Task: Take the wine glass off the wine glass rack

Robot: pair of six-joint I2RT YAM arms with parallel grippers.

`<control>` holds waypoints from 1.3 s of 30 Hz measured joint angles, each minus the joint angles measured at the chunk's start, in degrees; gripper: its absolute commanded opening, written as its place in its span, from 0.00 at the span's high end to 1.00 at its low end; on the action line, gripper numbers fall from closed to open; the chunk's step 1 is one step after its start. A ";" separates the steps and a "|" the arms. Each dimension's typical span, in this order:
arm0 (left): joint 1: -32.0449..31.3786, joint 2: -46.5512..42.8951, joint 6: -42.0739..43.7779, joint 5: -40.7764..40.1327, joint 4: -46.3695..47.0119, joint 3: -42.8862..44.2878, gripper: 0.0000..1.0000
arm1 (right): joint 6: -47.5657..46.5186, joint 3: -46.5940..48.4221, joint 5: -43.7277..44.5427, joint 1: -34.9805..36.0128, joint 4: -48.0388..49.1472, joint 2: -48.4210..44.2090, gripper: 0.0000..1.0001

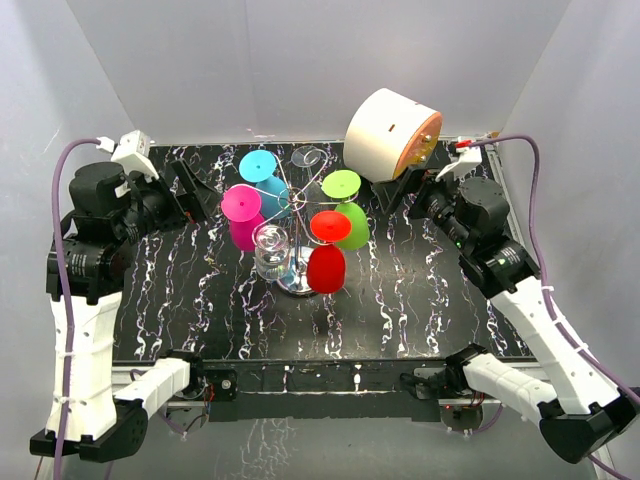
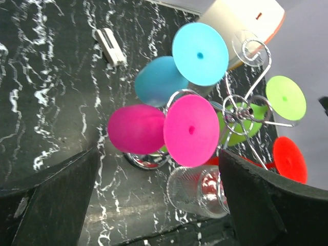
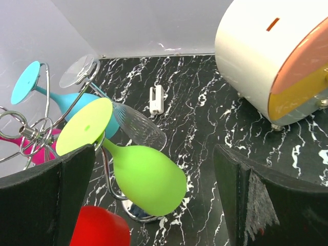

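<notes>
Flanking the rack point(image 1: 289, 205) mid-table, left gripper point(image 1: 193, 196) and right gripper point(image 1: 402, 195) both stood wide open, holding nothing. Glasses hung upside down on it. Step judged: approach. Next move likely called for closing round the pink glass point(image 1: 243, 215) and sliding it off.

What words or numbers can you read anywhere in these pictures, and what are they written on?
None: no words, numbers or logos can be read in any view.
The white drum carries only a small orange dash, not a letter.
The small white piece lying on the table is too small to show any writing.
The green wine glass is plain, and so are the others.
</notes>
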 measured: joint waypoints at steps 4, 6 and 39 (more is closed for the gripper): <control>0.00 -0.85 -1.27 4.48 0.15 -1.46 0.06 | 0.22 -0.35 -3.80 -0.04 1.62 1.44 0.02; 0.00 -0.81 -1.79 5.90 0.13 -1.77 0.07 | -0.20 -0.35 -7.15 -0.07 2.19 2.34 0.02; -0.02 -0.28 -3.48 8.46 1.62 -3.41 0.01 | -14.78 11.47 -19.28 14.97 -9.68 11.78 0.02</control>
